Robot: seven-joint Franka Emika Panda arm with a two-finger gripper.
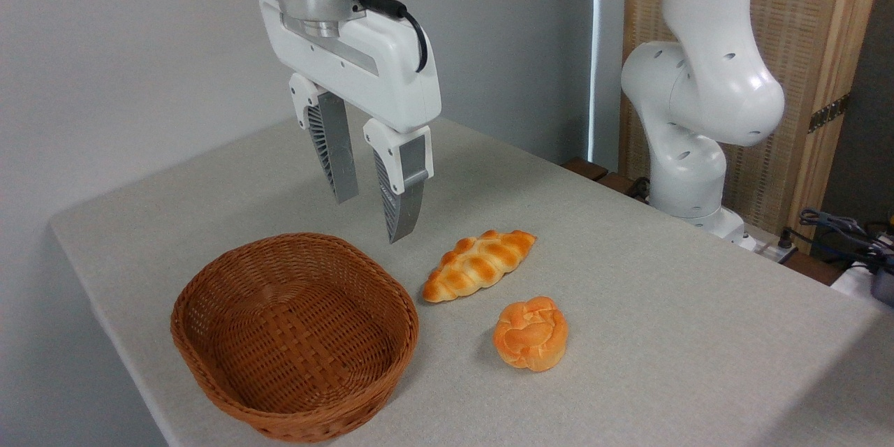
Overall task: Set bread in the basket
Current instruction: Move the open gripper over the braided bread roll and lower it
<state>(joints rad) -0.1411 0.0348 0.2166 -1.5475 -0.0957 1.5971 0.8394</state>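
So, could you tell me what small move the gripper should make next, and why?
Probably shift right and away from the camera to hang over the bread. The gripper is open and empty, up in the air between the basket and the loaf, which lies on the table outside the basket.

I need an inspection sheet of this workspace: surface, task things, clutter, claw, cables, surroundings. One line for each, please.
Surface: grey table, no spills seen.
Task things: braided bread lies on the table right of the basket; the basket holds nothing.
Clutter: one round bun in front of the bread, apart from it.
Claw: claw open, above the table between basket and bread, holding nothing.
Cables: black cable on the wrist; cable bundle at far right.
Surroundings: grey wall, wooden panel, arm base.
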